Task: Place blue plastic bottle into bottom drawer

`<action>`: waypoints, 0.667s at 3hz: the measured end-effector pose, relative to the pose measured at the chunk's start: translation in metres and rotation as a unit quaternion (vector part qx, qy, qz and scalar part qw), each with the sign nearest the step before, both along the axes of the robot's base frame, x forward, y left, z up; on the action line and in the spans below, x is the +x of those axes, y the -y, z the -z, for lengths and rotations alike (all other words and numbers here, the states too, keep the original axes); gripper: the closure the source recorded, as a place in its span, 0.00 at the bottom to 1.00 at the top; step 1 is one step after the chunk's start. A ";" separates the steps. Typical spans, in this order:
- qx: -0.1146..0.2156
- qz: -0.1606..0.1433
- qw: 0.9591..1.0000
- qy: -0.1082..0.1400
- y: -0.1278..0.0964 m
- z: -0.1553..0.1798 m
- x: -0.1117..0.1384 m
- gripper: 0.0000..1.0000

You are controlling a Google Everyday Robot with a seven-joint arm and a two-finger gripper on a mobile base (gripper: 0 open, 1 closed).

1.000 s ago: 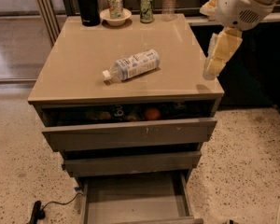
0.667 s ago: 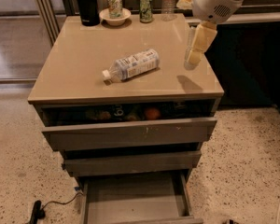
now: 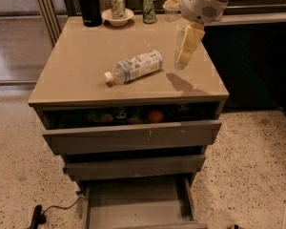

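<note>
Cabinet, three drawers, seen from above and in front. All three drawers stand as they did 0.7 s ago. The top drawer is part open, with an orange fruit and dim items in its gap. The middle drawer is slightly out. The bottom drawer is pulled out farthest, and its plain grey floor shows below the other two fronts. Its front edge is cut by the frame.

The arm enters from the upper right. Since the earlier frame it has shifted left, inward from the right edge of the top. It covers part of the items at the rear right. The gripper hangs point-down above the right part of the top, near the bottle's base end but apart from it. It carries nothing, and it is spread fully open. Its shadow falls on the top just in front of it.

The bottle lies on its side at mid-top, cap toward the front left, unmoved.

Along the rear edge stand a black flask, a bowl holding a can, and a second can. A black cable lies on the speckled floor.
</note>
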State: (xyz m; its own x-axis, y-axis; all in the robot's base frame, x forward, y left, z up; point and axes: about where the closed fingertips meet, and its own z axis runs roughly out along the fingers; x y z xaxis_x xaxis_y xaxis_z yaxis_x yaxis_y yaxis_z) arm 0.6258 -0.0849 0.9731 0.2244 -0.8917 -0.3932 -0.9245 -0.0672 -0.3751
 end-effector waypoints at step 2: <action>-0.008 -0.039 0.999 0.030 -0.022 0.010 0.021 0.00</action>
